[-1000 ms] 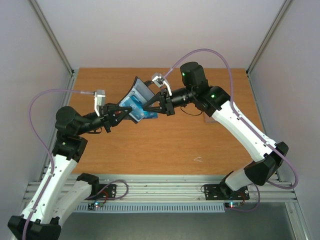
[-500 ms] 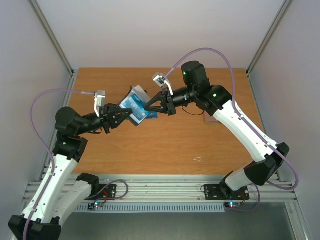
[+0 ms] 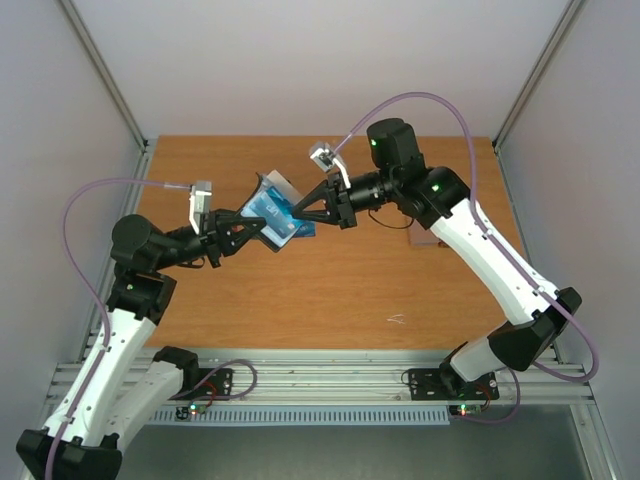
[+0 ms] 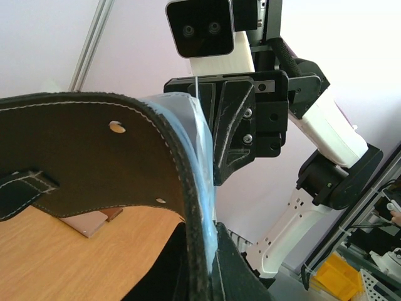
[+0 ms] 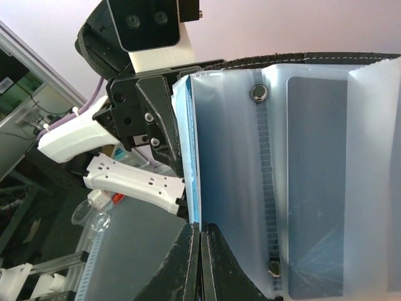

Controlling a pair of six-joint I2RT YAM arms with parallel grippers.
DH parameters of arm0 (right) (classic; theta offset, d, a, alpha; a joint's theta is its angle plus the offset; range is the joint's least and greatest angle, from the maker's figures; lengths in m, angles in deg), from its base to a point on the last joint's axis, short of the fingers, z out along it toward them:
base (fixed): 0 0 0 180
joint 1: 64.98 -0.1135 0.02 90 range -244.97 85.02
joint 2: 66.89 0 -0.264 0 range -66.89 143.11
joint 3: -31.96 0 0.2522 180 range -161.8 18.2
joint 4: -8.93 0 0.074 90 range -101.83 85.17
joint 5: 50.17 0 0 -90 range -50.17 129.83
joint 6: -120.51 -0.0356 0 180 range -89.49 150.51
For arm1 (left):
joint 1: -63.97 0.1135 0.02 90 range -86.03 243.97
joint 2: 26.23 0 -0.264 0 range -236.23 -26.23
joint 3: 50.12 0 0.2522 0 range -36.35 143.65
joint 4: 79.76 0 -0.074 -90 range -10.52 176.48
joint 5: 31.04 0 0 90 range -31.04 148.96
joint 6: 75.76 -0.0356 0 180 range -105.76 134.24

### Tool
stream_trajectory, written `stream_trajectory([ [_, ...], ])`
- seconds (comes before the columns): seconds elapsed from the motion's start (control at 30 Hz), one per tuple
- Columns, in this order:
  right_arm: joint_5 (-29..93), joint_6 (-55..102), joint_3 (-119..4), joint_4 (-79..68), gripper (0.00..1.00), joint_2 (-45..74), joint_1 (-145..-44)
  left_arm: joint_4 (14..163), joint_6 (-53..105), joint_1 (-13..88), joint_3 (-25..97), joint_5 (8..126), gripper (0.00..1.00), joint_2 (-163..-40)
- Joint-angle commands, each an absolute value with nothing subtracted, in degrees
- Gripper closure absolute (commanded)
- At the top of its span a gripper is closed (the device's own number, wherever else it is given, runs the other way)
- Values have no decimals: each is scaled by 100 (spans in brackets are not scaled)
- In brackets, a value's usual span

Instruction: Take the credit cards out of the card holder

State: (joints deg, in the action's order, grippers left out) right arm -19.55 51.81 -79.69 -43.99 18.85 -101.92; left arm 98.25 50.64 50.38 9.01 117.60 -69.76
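Currently, the left gripper [image 3: 252, 229] and right gripper [image 3: 293, 213], fingers pinched together, clamp the open card holder [image 3: 270, 205] and a blue card in it, respectively, above the table [image 3: 350, 290].

White shells over black joints cover the left arm [image 3: 118, 345] at lower left and the right arm [image 3: 495, 265] at right, with lilac cables [image 3: 95, 190], white wrist cameras [image 3: 200, 192], green lights [image 3: 374, 143], and a black, screw-fastened left gripper [image 3: 262, 229] and right gripper [image 3: 293, 213] mid-frame.

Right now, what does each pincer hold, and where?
The left pincer holds the card holder by one edge, the right pincer a blue card in it by its edge.
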Motion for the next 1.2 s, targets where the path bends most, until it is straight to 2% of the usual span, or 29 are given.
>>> stream_trajectory([
  [0.0,-1745,5504,-8285,-4809,99,1761,-10005,10063,4959,5021,875,11896,98,-6892],
  [0.23,-1643,5709,-8450,-5225,99,1754,-9801,9965,4951,5020,847,11824,97,-6879],
  [0.4,-1493,6006,-8655,-5592,99,1767,-9671,9598,4766,5030,890,11463,100,-6864],
  [0.5,-1435,6404,-8915,-6088,99,1881,-9352,8412,4148,5051,989,10412,100,-6806],
  [0.57,-954,6846,-9258,-6817,99,2178,-9276,7650,3807,5084,1014,9126,100,-6784],
  [0.63,-549,7317,-9790,-7573,99,2699,-9274,7098,3701,5192,995,7690,100,-6792],
  [0.7,-414,7748,-10469,-8220,99,3409,-9275,6842,3619,5315,933,7220,100,-6753],
  [0.87,188,8357,-10848,-8502,99,4394,-9381,6623,3602,5596,748,7035,100,-6573],
  [1.07,104,9627,-10953,-8608,99,5384,-9513,6730,3863,5943,449,7114,100,-6499],
  [1.17,493,10417,-11152,-8755,99,5949,-9665,6816,3932,6007,342,7206,100,-6507],
])
